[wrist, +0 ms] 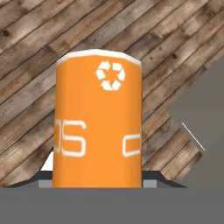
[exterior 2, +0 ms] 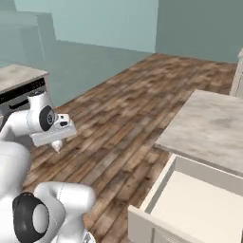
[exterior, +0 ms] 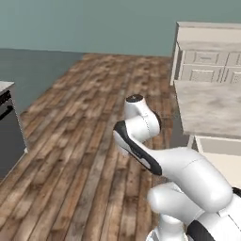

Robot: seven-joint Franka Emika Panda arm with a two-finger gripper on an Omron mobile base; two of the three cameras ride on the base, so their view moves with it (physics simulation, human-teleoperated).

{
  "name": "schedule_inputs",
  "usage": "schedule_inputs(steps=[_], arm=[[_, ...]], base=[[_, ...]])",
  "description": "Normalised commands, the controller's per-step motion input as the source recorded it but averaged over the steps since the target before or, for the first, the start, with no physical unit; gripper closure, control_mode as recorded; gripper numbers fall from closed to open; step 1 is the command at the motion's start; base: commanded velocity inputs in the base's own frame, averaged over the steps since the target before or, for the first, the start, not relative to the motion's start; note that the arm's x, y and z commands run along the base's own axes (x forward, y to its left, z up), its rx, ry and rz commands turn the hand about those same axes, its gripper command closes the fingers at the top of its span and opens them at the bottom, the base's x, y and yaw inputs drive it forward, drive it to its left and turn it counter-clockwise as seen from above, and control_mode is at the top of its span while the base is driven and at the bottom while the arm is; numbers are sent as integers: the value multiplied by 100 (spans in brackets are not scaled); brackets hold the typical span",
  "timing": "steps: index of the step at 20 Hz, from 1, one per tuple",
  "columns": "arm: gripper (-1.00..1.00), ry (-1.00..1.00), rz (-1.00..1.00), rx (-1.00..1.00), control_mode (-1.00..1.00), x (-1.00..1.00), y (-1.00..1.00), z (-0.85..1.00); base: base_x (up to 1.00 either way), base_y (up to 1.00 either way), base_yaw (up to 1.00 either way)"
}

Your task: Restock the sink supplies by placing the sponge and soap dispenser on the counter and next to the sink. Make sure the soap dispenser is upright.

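In the hand view an orange bottle (wrist: 98, 120) with a white recycling mark, probably the soap dispenser, stands between the gripper's tips, apparently clamped, over the plank floor (wrist: 26, 52). In the right base view the gripper (exterior 2: 57, 144) hangs above bare floorboards. If the grip slackens, the bottle drops. Beyond, an open drawer (exterior 2: 190, 204) juts below the marbled worktop (exterior 2: 209, 126)'s near edge and could snag the arm.

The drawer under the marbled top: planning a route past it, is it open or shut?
Open: the drawer is pulled out below the marbled top, its pale inside showing and nothing visible inside.
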Motion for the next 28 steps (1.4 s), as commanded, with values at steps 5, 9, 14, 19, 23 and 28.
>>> schedule_inputs(steps=[5,9,14,19,23,28], arm=[[100,0,0,0,100,0,0,0],[100,0,0,0,100,0,0,0],[100,0,0,0,100,0,0,0],[100,0,0,0,100,0,0,0],[100,0,0,0,100,0,0,0],[100,0,0,0,100,0,0,0]], base=[[0,100,55],[6,88,59],[42,43,66],[61,22,67],[94,5,61],[100,0,55]])
